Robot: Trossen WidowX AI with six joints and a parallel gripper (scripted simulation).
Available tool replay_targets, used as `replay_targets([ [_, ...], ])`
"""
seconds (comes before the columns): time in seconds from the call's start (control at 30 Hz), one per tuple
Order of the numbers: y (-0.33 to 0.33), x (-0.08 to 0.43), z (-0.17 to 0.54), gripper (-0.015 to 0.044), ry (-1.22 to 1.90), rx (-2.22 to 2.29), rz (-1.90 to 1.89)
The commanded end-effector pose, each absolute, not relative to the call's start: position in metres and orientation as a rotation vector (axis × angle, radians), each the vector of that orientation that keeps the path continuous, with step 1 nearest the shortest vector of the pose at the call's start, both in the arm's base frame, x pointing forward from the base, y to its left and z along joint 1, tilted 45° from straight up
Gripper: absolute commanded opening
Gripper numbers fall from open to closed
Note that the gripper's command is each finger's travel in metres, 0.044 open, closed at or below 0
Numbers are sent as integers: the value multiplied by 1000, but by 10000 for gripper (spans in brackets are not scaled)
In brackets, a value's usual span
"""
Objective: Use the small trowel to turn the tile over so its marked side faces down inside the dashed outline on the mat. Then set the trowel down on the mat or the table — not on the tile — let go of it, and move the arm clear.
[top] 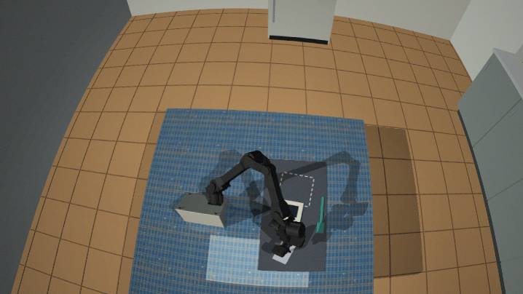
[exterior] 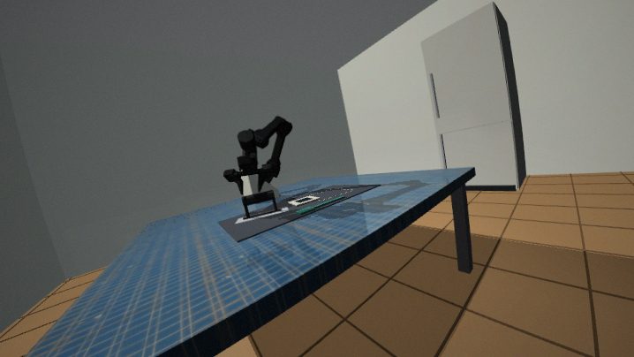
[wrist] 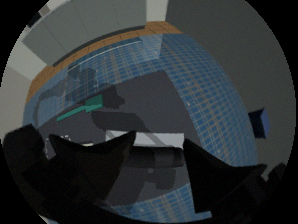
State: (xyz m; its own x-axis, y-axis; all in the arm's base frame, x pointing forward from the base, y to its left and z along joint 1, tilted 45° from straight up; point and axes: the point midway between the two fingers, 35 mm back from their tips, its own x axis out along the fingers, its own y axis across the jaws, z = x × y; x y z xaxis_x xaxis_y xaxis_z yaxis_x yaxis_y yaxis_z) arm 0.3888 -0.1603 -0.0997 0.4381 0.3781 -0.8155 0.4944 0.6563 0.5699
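Gripper [top: 288,250] [exterior: 252,192] [wrist: 160,137] hangs right over the trowel [top: 280,260] [exterior: 261,216] [wrist: 170,140], fingers spread partway with nothing pinched between them. From where I'm standing, the trowel's pale plate lies flat on the dark mat [top: 292,265] [exterior: 241,231] [wrist: 145,90], its black handle [exterior: 259,196] [wrist: 155,157] raised above it. The cream-bordered tile [top: 299,211] [exterior: 293,202] sits on the mat too, dark square up, outside the dashed outline [top: 312,190]. A green spatula [top: 320,227] [exterior: 312,207] [wrist: 94,103] lies off to the side, well apart from the fingers.
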Motion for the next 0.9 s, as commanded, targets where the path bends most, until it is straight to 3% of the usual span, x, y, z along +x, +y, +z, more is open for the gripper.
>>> replay_targets([
  [0.0, -160, 386, -98, 300, 1130, 1005, -171],
  [0.87, -149, 368, -85, 300, 802, 1792, -615],
])
